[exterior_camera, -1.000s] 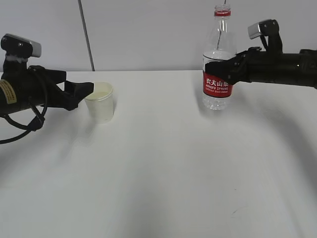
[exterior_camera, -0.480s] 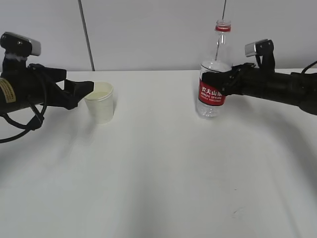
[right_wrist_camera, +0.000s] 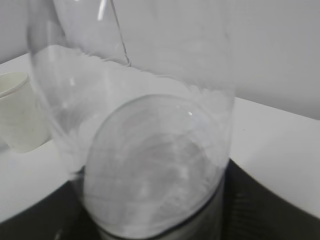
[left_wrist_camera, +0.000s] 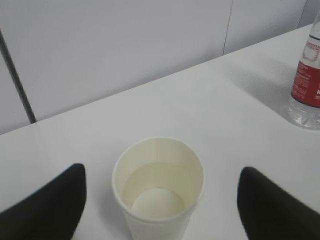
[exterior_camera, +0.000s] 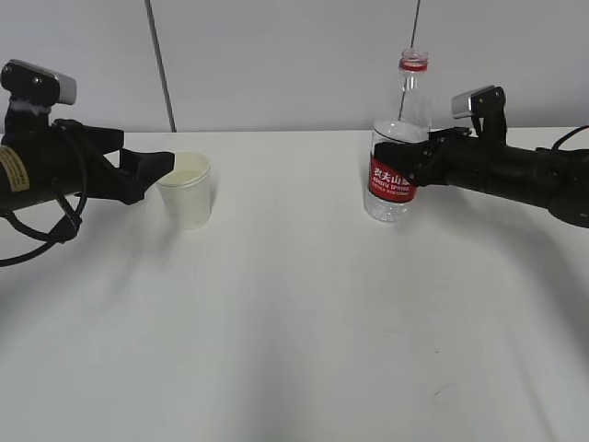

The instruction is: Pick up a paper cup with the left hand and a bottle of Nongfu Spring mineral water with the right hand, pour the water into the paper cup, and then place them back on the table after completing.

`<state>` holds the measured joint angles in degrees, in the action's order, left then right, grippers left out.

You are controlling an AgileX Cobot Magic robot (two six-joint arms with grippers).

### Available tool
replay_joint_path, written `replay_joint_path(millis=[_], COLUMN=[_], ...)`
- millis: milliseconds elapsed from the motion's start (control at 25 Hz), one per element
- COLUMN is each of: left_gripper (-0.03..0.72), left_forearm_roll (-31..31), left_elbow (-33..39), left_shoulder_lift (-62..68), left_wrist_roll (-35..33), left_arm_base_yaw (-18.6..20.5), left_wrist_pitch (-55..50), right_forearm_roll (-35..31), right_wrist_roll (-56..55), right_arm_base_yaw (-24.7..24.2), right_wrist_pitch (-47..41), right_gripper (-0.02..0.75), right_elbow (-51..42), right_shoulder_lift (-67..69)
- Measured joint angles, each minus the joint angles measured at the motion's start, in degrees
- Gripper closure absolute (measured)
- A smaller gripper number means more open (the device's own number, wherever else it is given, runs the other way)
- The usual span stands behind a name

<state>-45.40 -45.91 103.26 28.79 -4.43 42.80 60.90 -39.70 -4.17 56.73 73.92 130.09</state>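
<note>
The white paper cup [exterior_camera: 187, 190] stands on the table [exterior_camera: 294, 322] with some water in it. My left gripper [exterior_camera: 155, 175] is open just left of it. In the left wrist view the cup [left_wrist_camera: 158, 186] sits between the two black fingers [left_wrist_camera: 47, 205], clear of both. The clear bottle [exterior_camera: 396, 152], with its red label and no cap, is upright with its base at or just above the table. My right gripper [exterior_camera: 405, 164] is shut on it at label height. Water fills the bottle to just above the label. The bottle [right_wrist_camera: 150, 150] fills the right wrist view.
A grey wall with a dark vertical strip [exterior_camera: 160, 64] runs behind the table. The cup [right_wrist_camera: 17, 115] shows at the left of the right wrist view, and the bottle [left_wrist_camera: 307, 85] at the right edge of the left wrist view.
My right gripper has carried the bottle down and a little to the left, toward the table. The left arm and the cup have not moved.
</note>
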Motion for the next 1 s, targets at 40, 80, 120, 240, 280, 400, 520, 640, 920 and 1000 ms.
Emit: replay_joint_path(millis=[40, 80, 120, 240, 280, 400, 520, 640, 920, 1000], left_gripper=[0.125, 0.125, 0.125, 0.125, 0.125, 0.125, 0.125, 0.125, 0.125, 0.125], left_forearm_roll=[0.00, 0.00, 0.00, 0.00, 0.00, -0.05, -0.05, -0.40, -0.52, -0.54], left_elbow=[0.00, 0.00, 0.00, 0.00, 0.00, 0.00, 0.00, 0.00, 0.00, 0.00], left_shoulder_lift=[0.00, 0.00, 0.00, 0.00, 0.00, 0.00, 0.00, 0.00, 0.00, 0.00], left_wrist_roll=[0.00, 0.00, 0.00, 0.00, 0.00, 0.00, 0.00, 0.00, 0.00, 0.00], left_arm_base_yaw=[0.00, 0.00, 0.00, 0.00, 0.00, 0.00, 0.00, 0.00, 0.00, 0.00], left_wrist_pitch=[0.00, 0.00, 0.00, 0.00, 0.00, 0.00, 0.00, 0.00, 0.00, 0.00], right_forearm_roll=[0.00, 0.00, 0.00, -0.14, -0.17, -0.39, -0.39, -0.50, 0.23, 1.51], right_wrist_roll=[0.14, 0.15, 0.15, 0.15, 0.23, 0.23, 0.23, 0.23, 0.37, 0.37], right_arm_base_yaw=[0.00, 0.00, 0.00, 0.00, 0.00, 0.00, 0.00, 0.00, 0.00, 0.00], right_wrist_pitch=[0.00, 0.00, 0.00, -0.21, -0.37, -0.46, -0.51, -0.60, -0.73, -0.73], right_gripper=[0.331, 0.331, 0.331, 0.331, 0.331, 0.331, 0.330, 0.281, 0.113, 0.107], right_elbow=[0.00, 0.00, 0.00, 0.02, 0.02, 0.12, 0.12, 0.12, 0.12, 0.12], right_shoulder_lift=[0.00, 0.00, 0.00, 0.00, 0.00, 0.00, 0.00, 0.00, 0.00, 0.00])
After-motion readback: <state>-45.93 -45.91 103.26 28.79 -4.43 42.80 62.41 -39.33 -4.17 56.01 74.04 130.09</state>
